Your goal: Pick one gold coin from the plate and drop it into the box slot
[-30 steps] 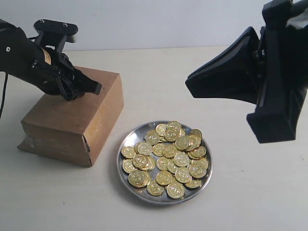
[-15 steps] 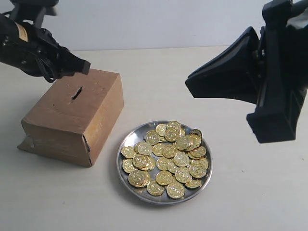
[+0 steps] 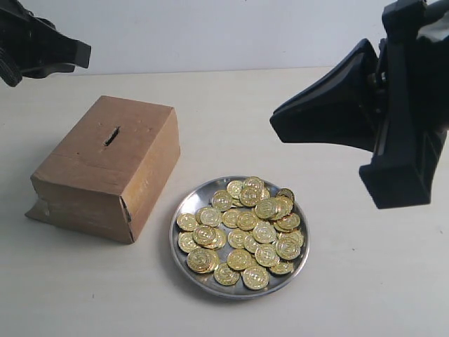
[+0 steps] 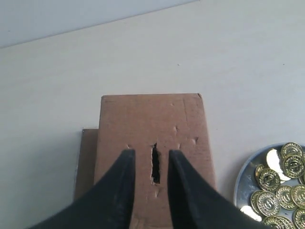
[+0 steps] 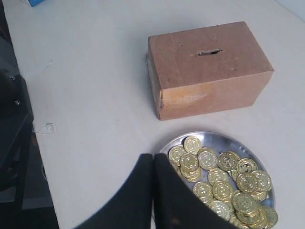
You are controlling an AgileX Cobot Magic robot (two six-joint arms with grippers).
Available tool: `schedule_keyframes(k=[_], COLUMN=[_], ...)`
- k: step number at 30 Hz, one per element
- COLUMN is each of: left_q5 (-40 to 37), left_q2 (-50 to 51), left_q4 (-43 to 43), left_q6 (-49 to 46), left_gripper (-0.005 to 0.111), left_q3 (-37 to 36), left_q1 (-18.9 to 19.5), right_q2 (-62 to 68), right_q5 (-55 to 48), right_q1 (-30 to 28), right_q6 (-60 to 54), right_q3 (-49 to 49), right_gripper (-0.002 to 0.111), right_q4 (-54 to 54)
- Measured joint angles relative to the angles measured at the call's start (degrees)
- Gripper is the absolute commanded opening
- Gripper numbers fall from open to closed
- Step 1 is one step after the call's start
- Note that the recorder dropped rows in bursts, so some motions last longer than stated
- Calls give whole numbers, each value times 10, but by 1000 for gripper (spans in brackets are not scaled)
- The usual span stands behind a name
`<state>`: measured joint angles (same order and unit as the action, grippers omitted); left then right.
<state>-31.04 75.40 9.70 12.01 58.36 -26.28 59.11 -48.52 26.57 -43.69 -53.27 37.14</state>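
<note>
The brown cardboard box stands at the left, its dark slot in full sight on the top face. To its right lies the silver plate heaped with several gold coins. My left gripper hangs high above and behind the box, at the view's upper left. In the left wrist view its jaws stand open and hold nothing, with the slot showing between them on the box. My right gripper hovers above the plate's right side, shut and empty.
The pale tabletop runs back to a white wall. A small flap sticks out at the box's lower left corner. In the right wrist view a dark frame stands past the table edge, and a blue object lies far off.
My left gripper has risen from just over the box top and moved up and to the left, uncovering the slot. The right arm, plate and box have stayed still.
</note>
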Motion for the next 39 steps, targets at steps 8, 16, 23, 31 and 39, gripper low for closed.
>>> schedule_keyframes(k=[8,16,23,31,39], left_q5=[-2,-2,-2,-2,-4], left_q2=[-20,-153,-293,-522,-681], left_q4=[0,0,0,0,0], left_q6=[0,0,0,0,0], left_gripper=[26,26,26,26,26], left_q3=[0,0,0,1,2], left_q1=[0,28,107,194,213], right_q2=[-15,-139,-267,-437,-549], right_q5=[0,0,0,1,0], right_q1=[0,-40,-157,-232,-248], right_q6=[0,0,0,0,0], right_q3=[0,0,0,0,0], right_gripper=[0,0,0,0,0], right_q4=[0,7,9,10,14])
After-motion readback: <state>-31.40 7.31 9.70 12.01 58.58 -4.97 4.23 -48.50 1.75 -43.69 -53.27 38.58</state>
